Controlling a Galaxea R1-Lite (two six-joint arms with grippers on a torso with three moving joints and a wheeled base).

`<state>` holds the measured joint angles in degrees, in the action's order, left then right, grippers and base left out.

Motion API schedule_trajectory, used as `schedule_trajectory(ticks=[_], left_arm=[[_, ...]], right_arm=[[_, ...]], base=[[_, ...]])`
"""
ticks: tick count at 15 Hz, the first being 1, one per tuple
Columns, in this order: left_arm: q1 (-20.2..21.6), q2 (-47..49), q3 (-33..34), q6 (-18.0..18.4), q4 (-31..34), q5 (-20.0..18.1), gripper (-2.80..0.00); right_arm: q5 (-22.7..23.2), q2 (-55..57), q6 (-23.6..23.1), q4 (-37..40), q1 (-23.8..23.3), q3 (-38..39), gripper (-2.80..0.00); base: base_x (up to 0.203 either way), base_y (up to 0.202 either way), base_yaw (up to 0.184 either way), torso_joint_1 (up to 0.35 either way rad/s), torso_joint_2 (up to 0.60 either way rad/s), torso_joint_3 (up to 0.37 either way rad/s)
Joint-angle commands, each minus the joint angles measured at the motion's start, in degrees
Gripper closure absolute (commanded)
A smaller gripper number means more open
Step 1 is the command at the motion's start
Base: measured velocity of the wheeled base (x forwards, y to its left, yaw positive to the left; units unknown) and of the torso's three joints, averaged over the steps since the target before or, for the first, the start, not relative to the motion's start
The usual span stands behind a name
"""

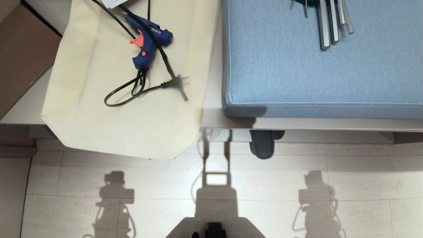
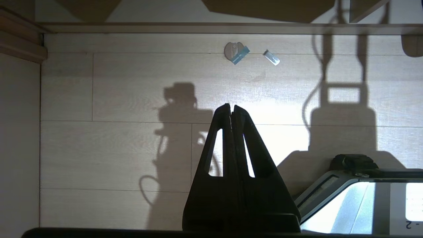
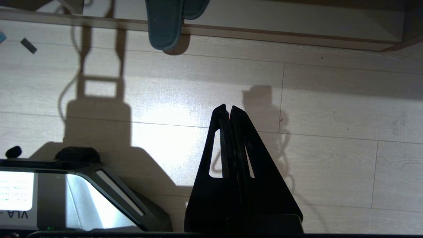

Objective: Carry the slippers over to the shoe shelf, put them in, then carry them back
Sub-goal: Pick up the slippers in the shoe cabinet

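The head camera looks straight down from high; both wrist cameras face the pale wood-plank floor (image 2: 99, 148). Head and right wrist views share the grey-blue fabric slippers (image 1: 263, 143).
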<state>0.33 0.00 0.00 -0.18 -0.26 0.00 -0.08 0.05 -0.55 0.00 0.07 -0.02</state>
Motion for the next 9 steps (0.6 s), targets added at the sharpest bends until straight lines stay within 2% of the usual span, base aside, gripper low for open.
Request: schedule_trajectory(ticks=[1, 3, 7, 9], left_arm=[[0.02, 0.0, 0.0, 0.01, 0.0, 0.09, 0.0], [0.02, 0.0, 0.0, 0.01, 0.0, 0.07, 0.0], [0.02, 0.0, 0.0, -0.08, 0.09, 0.0, 0.0], [0.02, 0.0, 0.0, 0.01, 0.09, 0.0, 0.0]], right_arm=[[-0.01, 0.04, -0.07, 0.0, 0.01, 0.02, 0.0], [-0.01, 0.04, -0.07, 0.0, 0.01, 0.02, 0.0], [-0.01, 0.04, 0.2, 0.0, 0.0, 0.02, 0.0], [0.01, -0.05, 0.11, 0.0, 0.01, 0.02, 0.0]], base=[[0.0, 0.0, 0.0, 0.0, 0.0, 0.0], [-0.11, 0.0, 0.0, 0.004, 0.0, -0.003], [-0.197, 0.0, 0.001, -0.001, 0.0, 0.003], [-0.066, 0.0, -0.002, 0.001, 0.0, -0.001]])
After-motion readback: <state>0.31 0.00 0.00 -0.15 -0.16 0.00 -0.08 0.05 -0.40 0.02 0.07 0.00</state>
